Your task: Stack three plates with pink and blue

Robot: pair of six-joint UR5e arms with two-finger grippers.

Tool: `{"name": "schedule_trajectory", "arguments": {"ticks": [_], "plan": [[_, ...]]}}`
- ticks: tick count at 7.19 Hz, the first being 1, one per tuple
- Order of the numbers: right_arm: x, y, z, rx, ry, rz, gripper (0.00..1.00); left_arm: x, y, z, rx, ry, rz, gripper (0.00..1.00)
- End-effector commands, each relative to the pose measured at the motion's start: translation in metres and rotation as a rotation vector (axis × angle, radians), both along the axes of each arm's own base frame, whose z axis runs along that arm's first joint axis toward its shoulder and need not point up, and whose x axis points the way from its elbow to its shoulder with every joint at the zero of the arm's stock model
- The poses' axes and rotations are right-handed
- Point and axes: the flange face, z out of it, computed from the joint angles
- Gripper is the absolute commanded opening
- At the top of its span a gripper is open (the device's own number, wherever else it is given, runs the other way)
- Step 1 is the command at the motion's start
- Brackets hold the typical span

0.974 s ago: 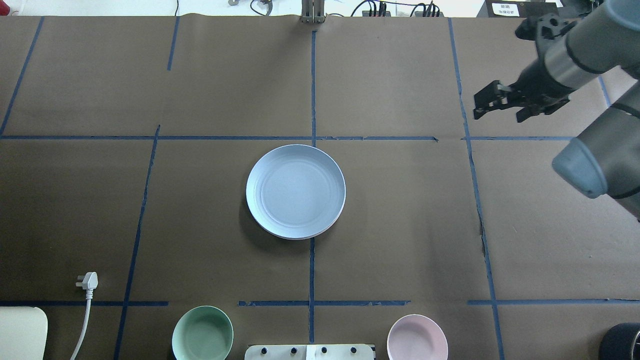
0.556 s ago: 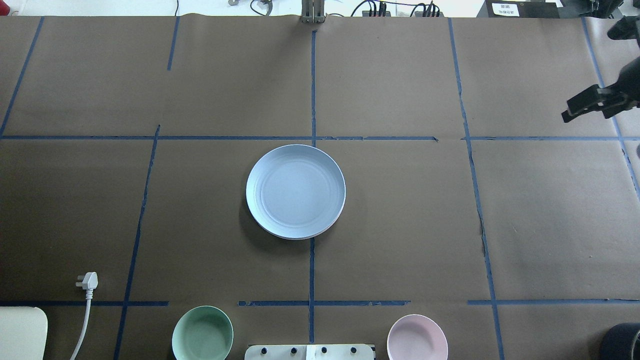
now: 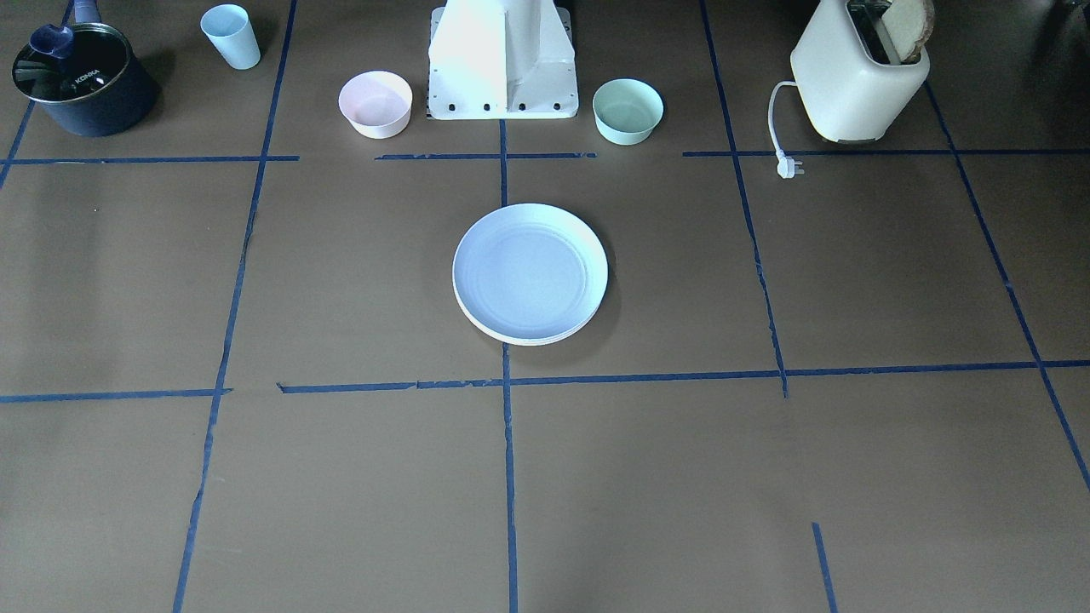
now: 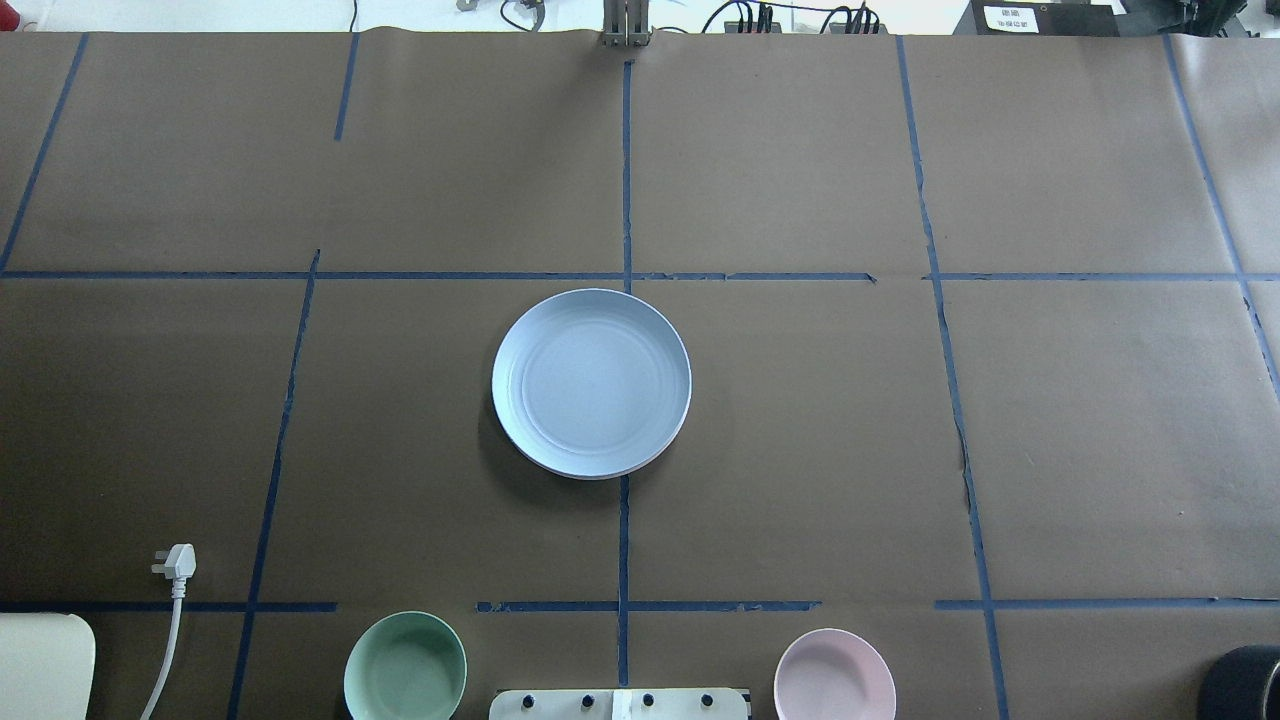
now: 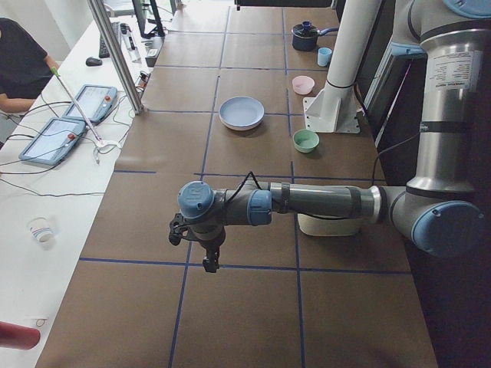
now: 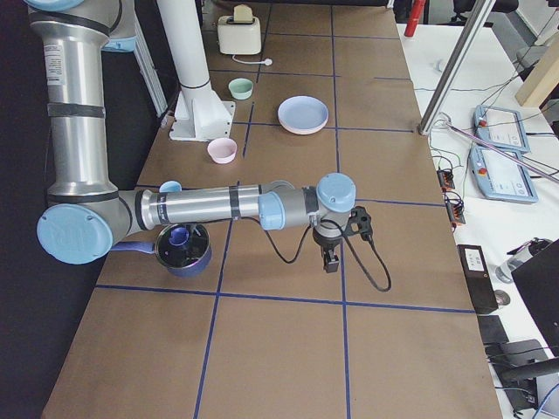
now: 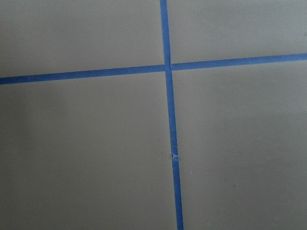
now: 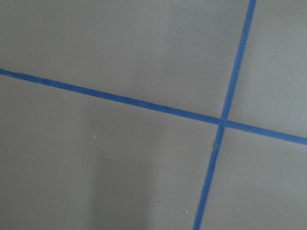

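While blue plate point(image 4: 590, 383) lies topmost at frame centre, we see left gripper point(image 5: 207, 261), right gripper point(image 6: 331, 261) only in side views; cannot tell clench.

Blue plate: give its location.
Overhead view: the blue plate lies mid-table on the central tape line, beyond the mint-green bowl and pink bowl.

The blue plate point(image 3: 530, 272) covered the stack beneath it. Only a thin pale rim point(image 3: 532, 341) peeked out in the front-facing view, too slim to count layers. The left hand point(image 5: 209, 261) and right hand point(image 6: 332, 260) showed only in side views, too small to judge their grip. The overhead view's bottom edge cut off the toaster point(image 4: 45, 665) and pot point(image 4: 1245, 683).
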Motion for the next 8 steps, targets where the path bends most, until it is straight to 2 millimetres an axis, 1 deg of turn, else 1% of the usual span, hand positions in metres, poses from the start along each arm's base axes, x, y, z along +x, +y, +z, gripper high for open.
{"name": "schedule_trajectory", "arguments": {"ticks": [1, 2, 3, 5, 6, 7, 8], "plan": [[0.04, 0.029, 0.046, -0.045, 0.003, 0.037, 1.0, 0.0, 0.001, 0.001, -0.002, 0.001, -0.001, 1.0], [0.041, 0.042, 0.031, -0.023, 0.001, 0.046, 1.0, 0.0, 0.001, 0.001, 0.0, 0.002, -0.001, 1.0], [0.04, 0.067, 0.05, -0.064, -0.002, 0.047, 1.0, 0.0, 0.001, 0.0, 0.003, 0.002, -0.001, 1.0], [0.049, 0.076, 0.057, -0.094, -0.009, 0.076, 1.0, 0.0, 0.001, 0.001, 0.0, 0.002, -0.001, 1.0], [0.048, 0.077, 0.061, -0.136, -0.022, 0.104, 1.0, -0.001, 0.002, 0.003, -0.003, 0.0, -0.001, 1.0], [0.048, 0.072, 0.057, -0.168, -0.027, 0.141, 1.0, -0.001, 0.002, 0.003, -0.003, 0.0, -0.001, 1.0], [0.048, 0.071, 0.058, -0.172, -0.027, 0.143, 1.0, -0.001, 0.002, 0.003, -0.003, 0.0, -0.001, 1.0]]}}
